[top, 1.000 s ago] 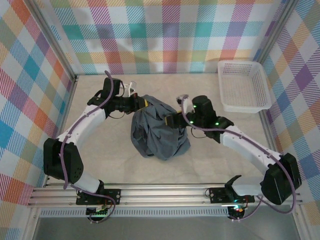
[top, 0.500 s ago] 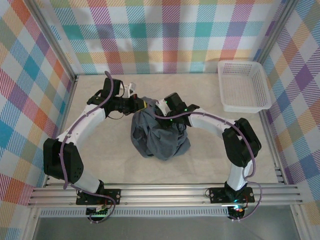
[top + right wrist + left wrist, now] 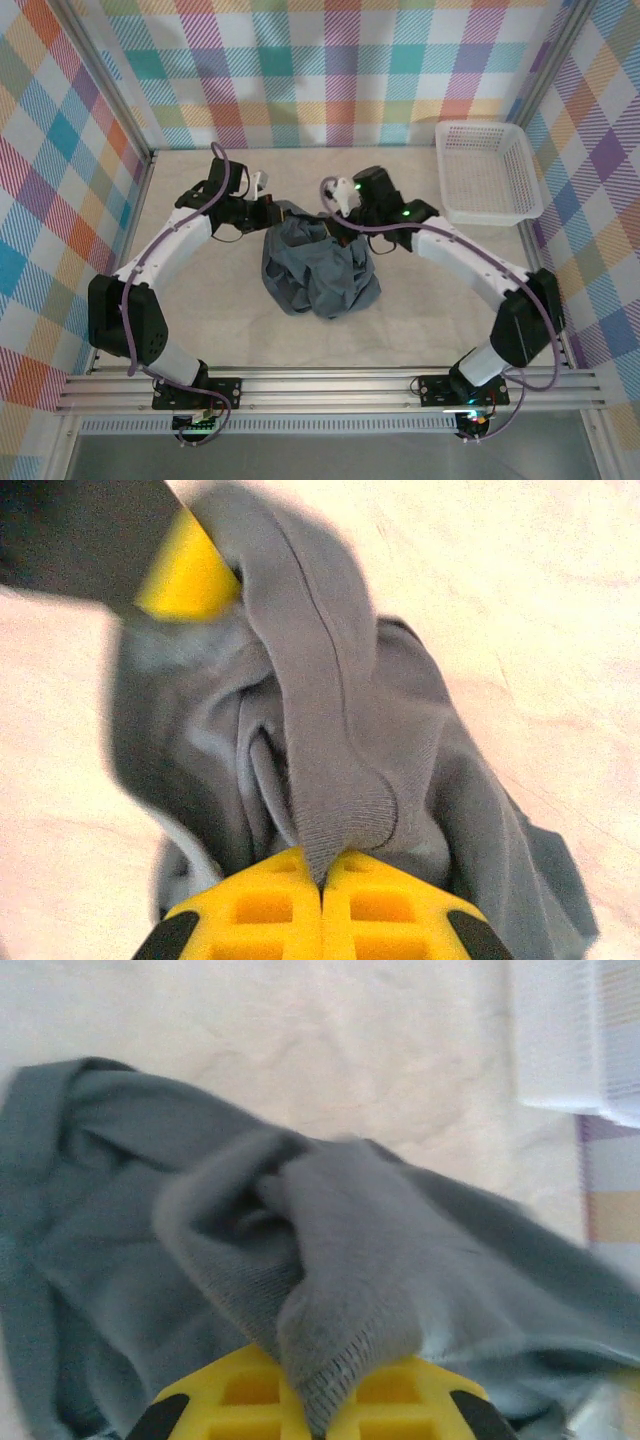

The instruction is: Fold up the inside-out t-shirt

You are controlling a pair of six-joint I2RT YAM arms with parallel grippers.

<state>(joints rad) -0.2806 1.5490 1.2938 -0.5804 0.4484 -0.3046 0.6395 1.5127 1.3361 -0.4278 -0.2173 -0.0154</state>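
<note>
**Nothing legible on the table**

Scanning every view now: no word, label, brand, number or sign can be read. The inside-out t-shirt (image 3: 320, 272) at mid-table shows plain blue-grey cloth. The white mesh basket (image 3: 486, 166) in the far right corner shows bare plastic. The checked walls carry pattern, no lettering.

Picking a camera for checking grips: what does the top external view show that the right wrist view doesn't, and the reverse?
Only top external: the white basket, both arms whole, the t-shirt as one crumpled heap. Only right wrist: the right jaws' yellow pads shut on a ridge of cloth. Both: the grey t-shirt on the cream table, with the left jaws gripping it too.
</note>
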